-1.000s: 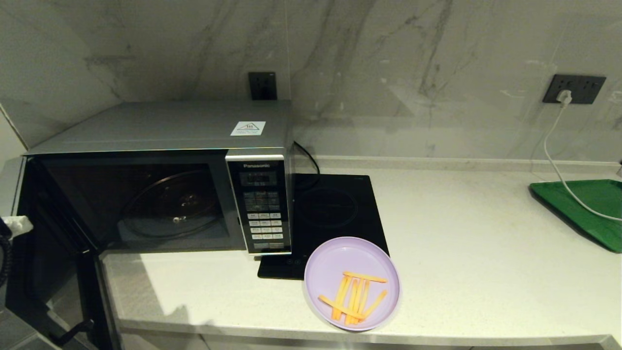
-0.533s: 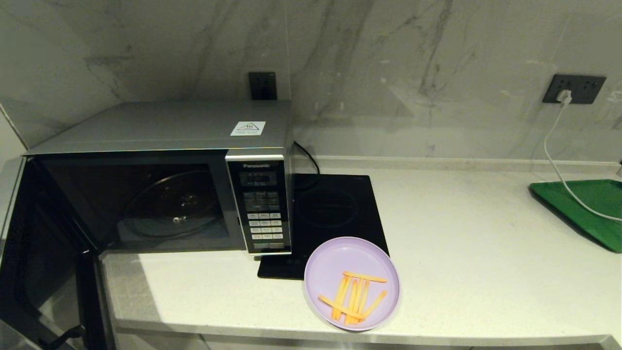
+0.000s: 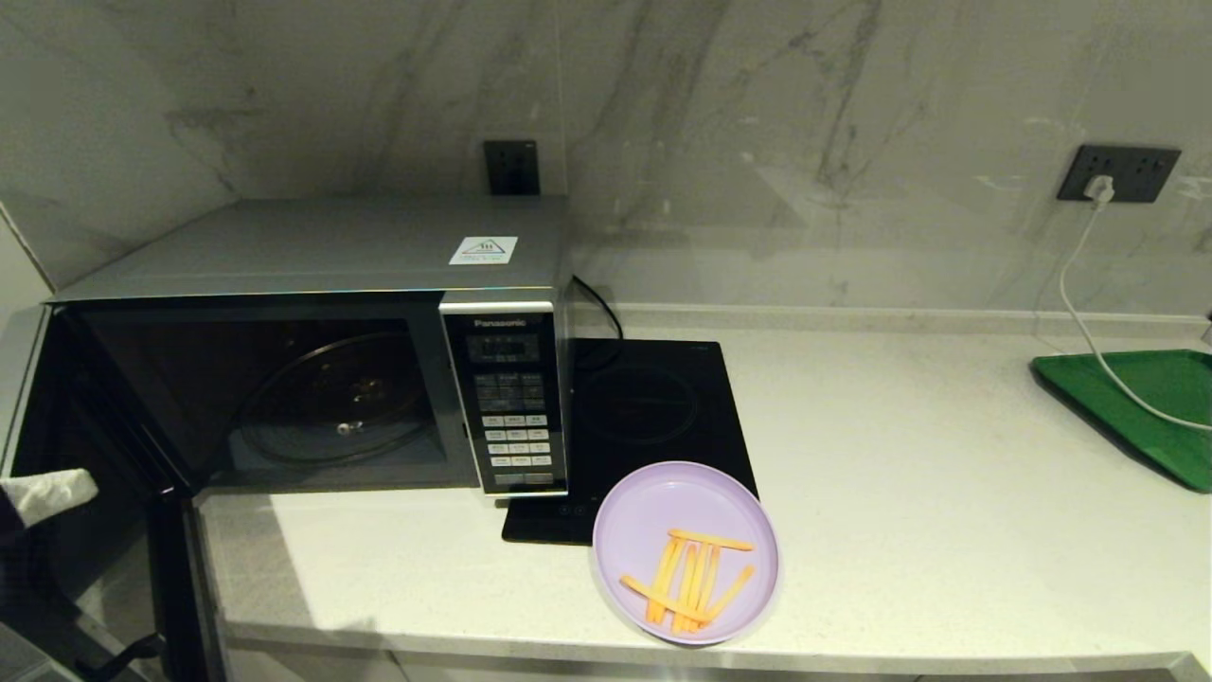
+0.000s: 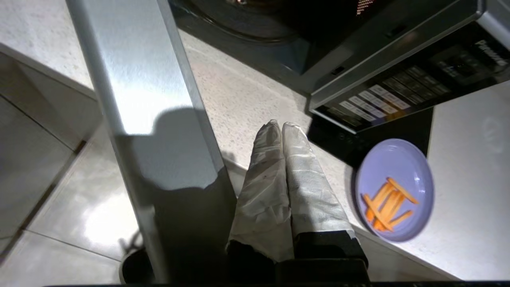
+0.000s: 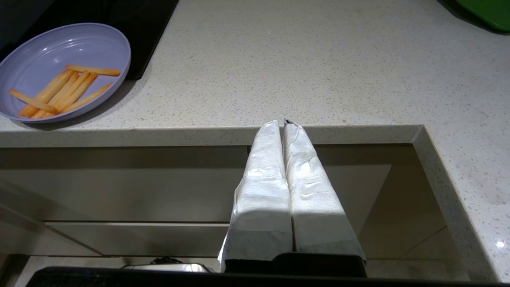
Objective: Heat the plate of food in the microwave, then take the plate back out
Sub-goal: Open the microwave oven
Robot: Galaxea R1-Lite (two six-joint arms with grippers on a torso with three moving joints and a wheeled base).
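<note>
The microwave (image 3: pixel 312 379) stood open and empty. The plate of food (image 3: pixel 686 552) sat on the bench, right of it, unheated. Both hands, left hand (image 4: pixel 279 127) and right hand (image 5: pixel 283 123), were pressed together, holding nothing.

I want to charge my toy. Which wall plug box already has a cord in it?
The wall socket on the right, above the green tray, has a white cord plugged in. The socket behind the microwave shows none.

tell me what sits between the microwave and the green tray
In the head view: the black induction hob beside the microwave, then bare counter to the green tray.
</note>
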